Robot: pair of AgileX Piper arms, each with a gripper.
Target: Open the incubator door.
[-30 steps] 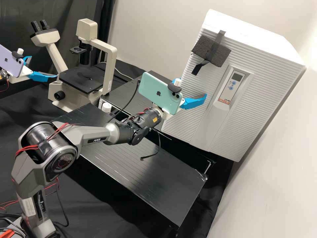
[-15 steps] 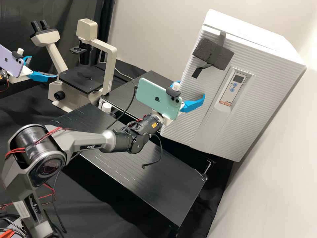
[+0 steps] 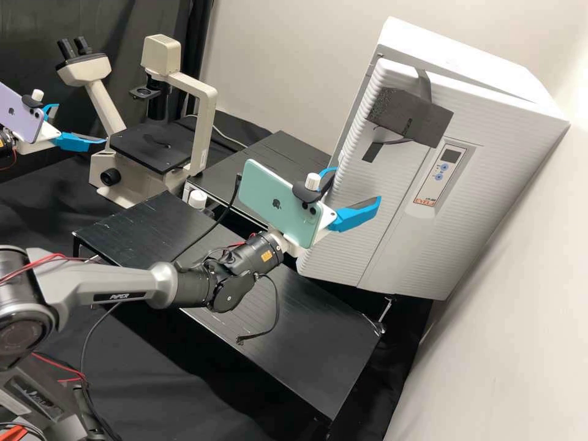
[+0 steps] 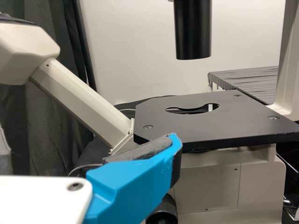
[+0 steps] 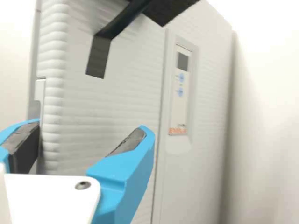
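In the high view the white incubator's ribbed door [image 3: 349, 239] stands ajar, a narrow gap along its upper edge. A dark foam pad [image 3: 413, 116] with black tape sits high on it. My right gripper [image 3: 356, 185] is open at the door's left edge, one finger in front of it, the other partly hidden. In the right wrist view, this gripper [image 5: 88, 133] has one finger beside the edge of the door [image 5: 112, 112] and one across its front; contact cannot be told. My left gripper [image 3: 81, 124] stands open beside the microscope; in its wrist view the gripper [image 4: 88, 142] shows one finger.
The cream microscope [image 3: 202, 122] stands left of the incubator. Black metal shelves [image 3: 263, 324] lie under the right arm, whose loose cable hangs over them. A pale wall [image 3: 508, 343] rises close on the incubator's right.
The right arm has drawn back toward the lower left, its gripper staying at about the same height. The door, shut earlier, has swung outward at its left edge, carrying the foam pad along. The left arm kept still.
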